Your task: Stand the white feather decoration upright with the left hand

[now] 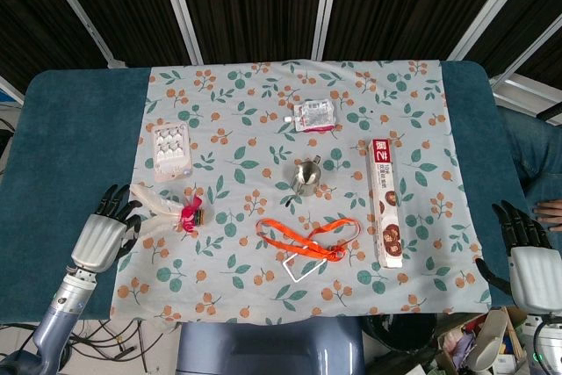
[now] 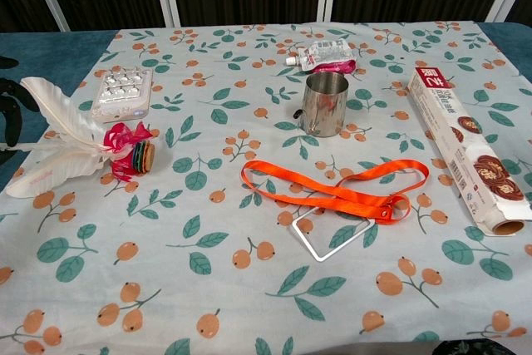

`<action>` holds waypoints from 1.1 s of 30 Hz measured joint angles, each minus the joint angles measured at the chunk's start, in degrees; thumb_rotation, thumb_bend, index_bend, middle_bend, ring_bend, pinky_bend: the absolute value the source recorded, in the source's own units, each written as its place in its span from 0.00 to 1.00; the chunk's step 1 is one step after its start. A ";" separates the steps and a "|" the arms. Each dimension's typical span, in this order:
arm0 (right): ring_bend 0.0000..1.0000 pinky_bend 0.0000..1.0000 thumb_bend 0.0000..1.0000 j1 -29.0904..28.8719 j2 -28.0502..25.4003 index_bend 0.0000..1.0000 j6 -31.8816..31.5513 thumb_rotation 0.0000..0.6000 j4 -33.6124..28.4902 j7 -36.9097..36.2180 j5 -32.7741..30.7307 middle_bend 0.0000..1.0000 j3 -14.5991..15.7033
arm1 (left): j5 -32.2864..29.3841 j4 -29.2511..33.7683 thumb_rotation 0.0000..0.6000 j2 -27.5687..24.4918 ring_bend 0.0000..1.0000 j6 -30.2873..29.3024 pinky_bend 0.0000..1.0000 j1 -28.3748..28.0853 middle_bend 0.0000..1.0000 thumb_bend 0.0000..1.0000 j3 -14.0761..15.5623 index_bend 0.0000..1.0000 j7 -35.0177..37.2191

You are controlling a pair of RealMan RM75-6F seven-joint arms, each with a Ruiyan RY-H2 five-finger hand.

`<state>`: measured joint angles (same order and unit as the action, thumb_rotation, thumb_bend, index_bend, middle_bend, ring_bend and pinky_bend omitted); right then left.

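The white feather decoration (image 1: 162, 207) lies on its side at the left edge of the floral cloth. Its pink ribbon and round striped base (image 2: 137, 155) point right, and its white feathers (image 2: 58, 143) fan out to the left. My left hand (image 1: 104, 229) hovers just left of the feather tips with its dark fingers (image 1: 116, 205) partly curled and holding nothing. In the chest view only those fingers (image 2: 10, 118) show, at the left edge beside the feathers. My right hand (image 1: 529, 256) hangs off the table's right side, fingers apart and empty.
A pill blister pack (image 1: 170, 148) lies just behind the feathers. A metal cup (image 1: 306, 175) stands mid-table, with a foil pouch (image 1: 314, 115) behind it. An orange lanyard (image 1: 307, 239) with a clear card holder lies in front, and a long biscuit box (image 1: 386, 201) to the right.
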<state>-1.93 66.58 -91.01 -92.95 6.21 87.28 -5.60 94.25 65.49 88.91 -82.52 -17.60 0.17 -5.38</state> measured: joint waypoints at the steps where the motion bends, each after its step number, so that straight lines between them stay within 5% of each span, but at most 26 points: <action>1: 0.10 0.16 0.13 0.00 0.01 0.09 -0.01 1.00 0.00 0.01 0.00 0.05 0.00 | -0.01 0.00 1.00 0.00 0.00 0.00 0.04 0.00 0.30 0.42 0.00 0.61 0.00; 33: 0.10 0.16 0.13 0.06 0.02 0.08 -0.18 1.00 0.09 0.09 -0.04 0.05 -0.07 | 0.14 0.23 1.00 -0.08 0.00 -0.09 0.04 -0.40 0.31 0.43 0.11 0.63 0.22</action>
<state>-1.87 66.60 -91.20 -92.87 6.30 87.25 -5.67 94.39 65.72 88.84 -82.61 -18.00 0.28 -5.16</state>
